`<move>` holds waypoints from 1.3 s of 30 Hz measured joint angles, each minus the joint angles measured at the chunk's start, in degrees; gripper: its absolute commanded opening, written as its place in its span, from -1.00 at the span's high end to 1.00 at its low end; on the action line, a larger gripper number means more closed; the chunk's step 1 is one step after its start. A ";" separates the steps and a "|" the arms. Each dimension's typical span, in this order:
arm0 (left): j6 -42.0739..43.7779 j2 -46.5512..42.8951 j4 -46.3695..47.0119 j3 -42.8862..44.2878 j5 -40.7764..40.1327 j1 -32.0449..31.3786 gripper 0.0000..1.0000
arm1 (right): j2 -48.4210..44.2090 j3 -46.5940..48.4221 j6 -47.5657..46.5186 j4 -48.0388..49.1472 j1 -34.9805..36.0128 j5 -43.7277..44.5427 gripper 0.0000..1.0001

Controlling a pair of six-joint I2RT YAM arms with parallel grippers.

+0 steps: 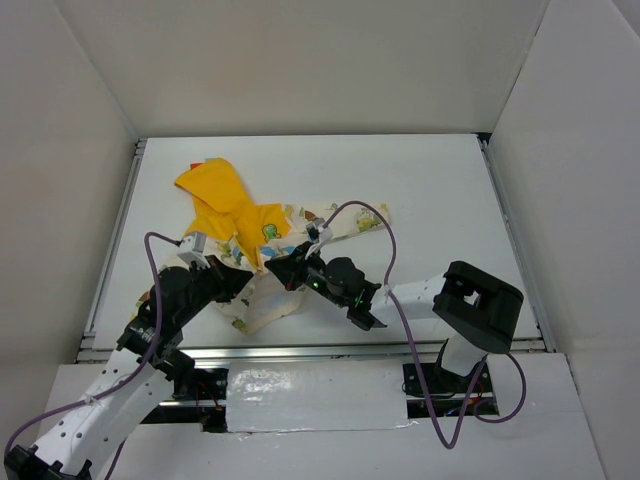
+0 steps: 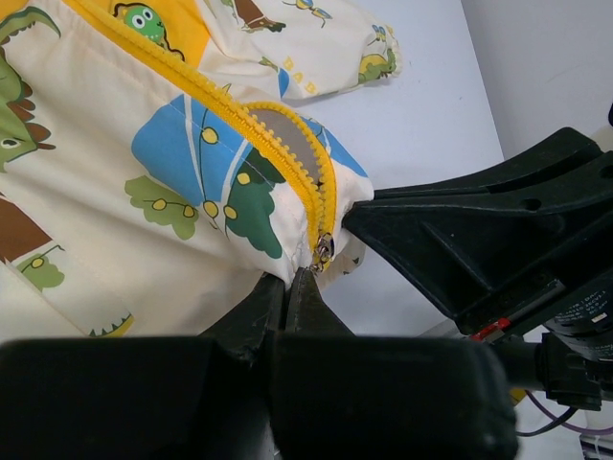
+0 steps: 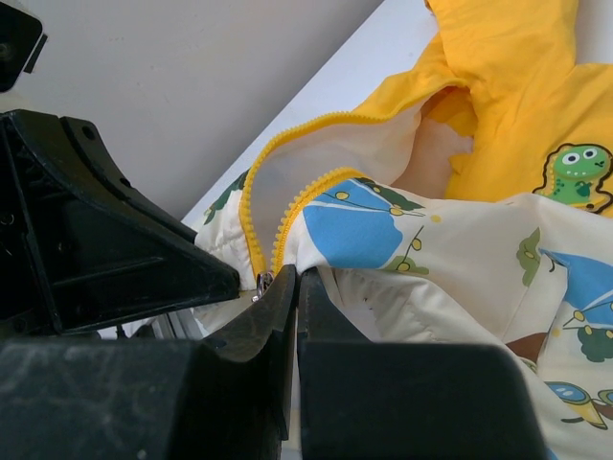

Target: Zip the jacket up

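The white table [image 1: 440,190] carries the jacket [image 1: 245,215] left of centre. It lies spread and rumpled, with the yellow hood toward the far left, one printed sleeve stretched to the right, and the hem toward the arms. Both arms reach in from the near edge and meet at that hem, the left gripper [image 1: 240,280] just beside the right gripper [image 1: 282,268].

In the left wrist view the cream front panel fills the upper left. Its prints are dinosaurs and blue shapes, and none carries lettering. The left gripper [image 2: 293,286] has its fingers pressed together, tips against the hem directly under the bottom end of the zipper [image 2: 287,153]. Whether cloth is caught between them cannot be told. The right arm's black finger comes in from the right and touches the jacket's corner beside the zipper. A small red-and-white tag on that arm is too small to read.

In the right wrist view the right gripper [image 3: 292,283] is likewise closed tight, tips at the hem below the yellow teeth, with the left arm's finger just to its left. A green cartoon dinosaur [image 3: 578,172] sits on the yellow yoke.

The two rows of teeth gape apart above the metal slider [image 2: 324,251], which sits at the very bottom, between the two grippers.
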 measured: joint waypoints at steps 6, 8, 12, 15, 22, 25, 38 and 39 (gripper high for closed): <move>0.00 0.02 0.00 -0.17 0.52 0.00 1.00 | 0.00 0.00 0.02 -0.02 -0.33 -0.76 1.00; 0.00 0.02 0.02 -0.17 0.68 0.00 1.00 | 0.00 0.04 0.02 -0.02 -0.33 -0.85 1.00; -0.02 0.02 0.04 -0.17 0.90 0.00 1.00 | 0.00 0.52 0.00 -0.09 -0.42 -1.07 1.00; -0.07 0.02 0.15 -0.17 0.94 0.02 1.00 | 0.07 0.68 0.00 -0.09 -0.72 -1.79 1.00; -0.20 0.31 0.81 -0.17 1.66 0.02 1.00 | 0.28 1.03 0.83 -0.07 -2.32 -4.79 1.00; -0.15 0.42 1.38 -0.22 1.75 0.04 1.00 | 0.70 1.75 1.05 -0.26 -3.06 -6.21 1.00; 1.66 2.82 4.11 -1.38 4.42 0.26 1.00 | 0.94 4.55 1.22 -4.02 -7.10 -16.98 1.00; 1.90 3.32 4.68 -1.68 4.96 0.31 1.00 | 1.05 5.05 1.20 -4.63 -7.26 -17.53 1.00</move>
